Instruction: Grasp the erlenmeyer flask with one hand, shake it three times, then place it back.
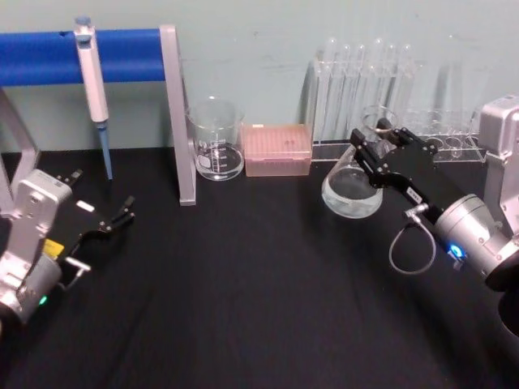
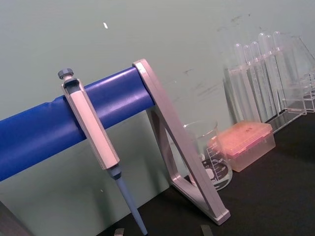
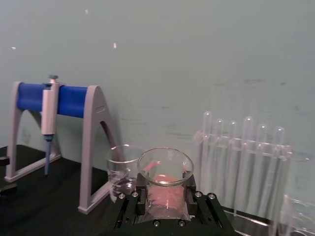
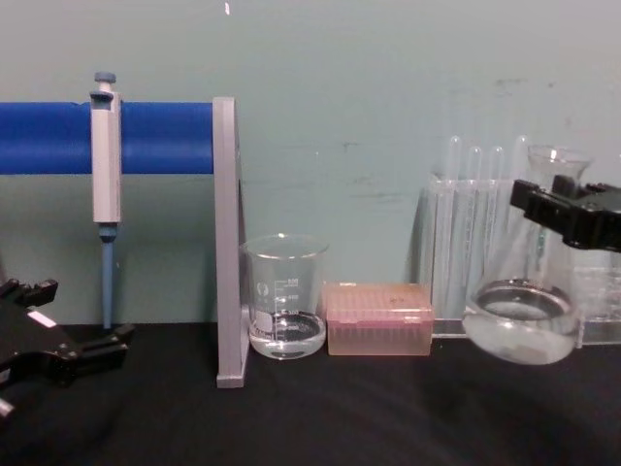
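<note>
The erlenmeyer flask (image 1: 350,191) is a clear glass cone with a little liquid in its wide base. It hangs tilted just above the black table at the right, in front of the test tube rack. My right gripper (image 1: 375,151) is shut on its narrow neck; in the chest view the gripper (image 4: 571,216) clamps the neck above the tilted base (image 4: 521,322). The right wrist view looks down on the flared rim (image 3: 165,167) between the black jaws. My left gripper (image 1: 113,219) rests open and idle low at the left, near the pipette stand.
A blue-barred stand (image 1: 177,113) holds a pipette (image 1: 93,89) at the back left. A glass beaker (image 1: 216,139) and a pink tip box (image 1: 277,149) sit by the wall. Test tubes in a clear rack (image 1: 365,81) stand behind the flask. Black tabletop (image 1: 259,300) spreads in front.
</note>
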### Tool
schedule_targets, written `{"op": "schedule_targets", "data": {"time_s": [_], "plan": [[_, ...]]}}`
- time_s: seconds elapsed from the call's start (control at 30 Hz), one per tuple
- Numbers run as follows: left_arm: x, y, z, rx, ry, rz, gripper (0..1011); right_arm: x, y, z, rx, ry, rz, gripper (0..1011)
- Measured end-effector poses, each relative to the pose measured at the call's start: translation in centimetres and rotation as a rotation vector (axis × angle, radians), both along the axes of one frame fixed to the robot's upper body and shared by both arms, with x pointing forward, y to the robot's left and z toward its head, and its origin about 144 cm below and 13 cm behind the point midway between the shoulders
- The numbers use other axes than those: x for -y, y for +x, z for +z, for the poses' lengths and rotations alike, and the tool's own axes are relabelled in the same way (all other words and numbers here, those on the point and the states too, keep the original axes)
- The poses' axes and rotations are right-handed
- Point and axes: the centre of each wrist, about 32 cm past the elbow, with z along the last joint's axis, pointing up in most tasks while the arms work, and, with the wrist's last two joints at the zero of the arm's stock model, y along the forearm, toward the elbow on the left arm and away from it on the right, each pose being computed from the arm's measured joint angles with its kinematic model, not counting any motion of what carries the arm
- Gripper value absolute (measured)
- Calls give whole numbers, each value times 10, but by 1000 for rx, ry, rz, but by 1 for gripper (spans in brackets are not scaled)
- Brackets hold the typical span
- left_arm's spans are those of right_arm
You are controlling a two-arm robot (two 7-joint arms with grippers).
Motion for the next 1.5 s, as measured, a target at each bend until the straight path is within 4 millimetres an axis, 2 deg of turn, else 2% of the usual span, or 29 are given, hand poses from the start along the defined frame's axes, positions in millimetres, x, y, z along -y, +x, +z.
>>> {"op": "schedule_targets", "data": {"time_s": [0.27,0.87,1.17,1.5], "plan": [[0,0,0,0,0,0,1001,-3,6,2,12,-16,149,449],[0,0,0,0,0,0,1001,-35,25,5,36,-65,649,449],[0,0,0,0,0,0,1001,-39,27,6,39,-67,698,449],[0,0,0,0,0,0,1001,-27,23,1,56,-26,535,449]]}}
